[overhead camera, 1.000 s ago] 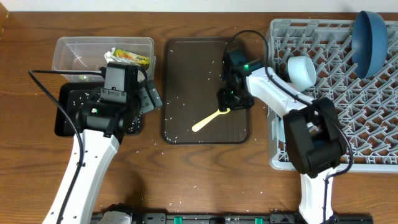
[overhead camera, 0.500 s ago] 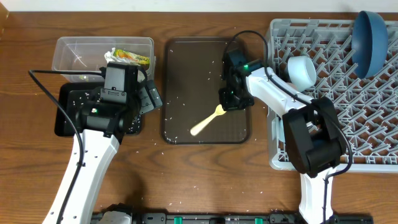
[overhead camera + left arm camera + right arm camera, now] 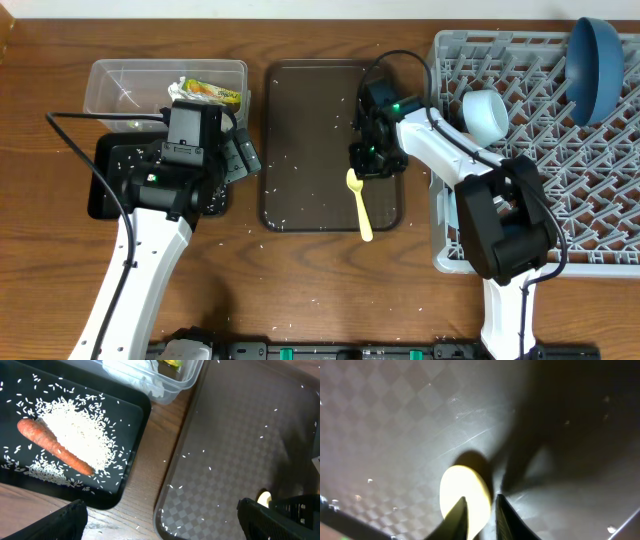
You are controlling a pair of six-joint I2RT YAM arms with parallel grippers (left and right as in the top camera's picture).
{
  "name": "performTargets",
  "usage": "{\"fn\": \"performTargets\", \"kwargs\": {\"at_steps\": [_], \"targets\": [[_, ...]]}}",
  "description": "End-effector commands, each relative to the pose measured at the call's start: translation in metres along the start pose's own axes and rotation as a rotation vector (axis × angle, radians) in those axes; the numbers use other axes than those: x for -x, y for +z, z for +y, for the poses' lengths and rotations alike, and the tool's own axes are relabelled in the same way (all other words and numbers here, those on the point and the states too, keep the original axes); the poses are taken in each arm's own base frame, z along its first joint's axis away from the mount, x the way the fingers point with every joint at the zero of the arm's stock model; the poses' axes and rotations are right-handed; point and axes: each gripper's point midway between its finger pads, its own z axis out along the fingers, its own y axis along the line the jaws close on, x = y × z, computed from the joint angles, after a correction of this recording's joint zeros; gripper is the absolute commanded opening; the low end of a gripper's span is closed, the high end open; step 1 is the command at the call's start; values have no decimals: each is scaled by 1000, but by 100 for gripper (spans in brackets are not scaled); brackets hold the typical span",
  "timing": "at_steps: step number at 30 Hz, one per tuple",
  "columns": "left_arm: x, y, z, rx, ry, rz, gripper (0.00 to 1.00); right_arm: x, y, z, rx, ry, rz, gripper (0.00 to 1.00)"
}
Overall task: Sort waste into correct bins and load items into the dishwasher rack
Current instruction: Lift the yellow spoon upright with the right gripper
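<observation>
My right gripper (image 3: 364,166) is slightly open at the bowl end of the pale yellow spoon (image 3: 360,208), whose handle points toward the front rim of the brown serving tray (image 3: 305,110). In the right wrist view the fingers (image 3: 480,507) are over the spoon bowl (image 3: 461,491). My left gripper (image 3: 160,522) is open and empty, between the black tray (image 3: 132,415) and the serving tray. The black tray holds the carrot piece (image 3: 55,446) and rice (image 3: 82,430). The clear tub (image 3: 110,85) holds the wrapper (image 3: 212,92) and tissue (image 3: 132,375). The dark-blue bowl (image 3: 598,62) and white bowl (image 3: 486,115) stand in the rack (image 3: 600,190). The cups are not visible.
Loose rice grains lie scattered on the serving tray (image 3: 240,440) and on the wood around it. The rack fills the right side of the table, with my right arm's base in front of its left edge.
The spoon's handle has swung from pointing front-left to pointing straight toward the front edge, with its bowl end lying free by my right gripper. The left arm has not moved.
</observation>
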Motion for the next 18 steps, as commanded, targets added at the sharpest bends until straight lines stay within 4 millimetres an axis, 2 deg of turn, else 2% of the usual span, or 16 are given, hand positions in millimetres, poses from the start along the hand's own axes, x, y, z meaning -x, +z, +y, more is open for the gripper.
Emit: {"fn": "performTargets", "kwargs": {"at_steps": [1,3,5,9,14,18], "targets": [[3,-1,2,9,-10,-6,98,11,-40,22,70,-34,-77,34],[3,-1,2,9,-9,-6,98,9,-54,24,64,-41,-94,50],[3,-1,2,9,-9,-6,98,4,-63,25,56,-40,-92,56],[3,-1,2,9,-9,-6,98,-14,-61,26,37,-35,-30,57],[3,-1,2,9,-10,-6,98,-35,-38,30,18,-58,37,55],[3,-1,2,9,-9,-6,98,-44,-19,34,3,-49,76,55]]}}
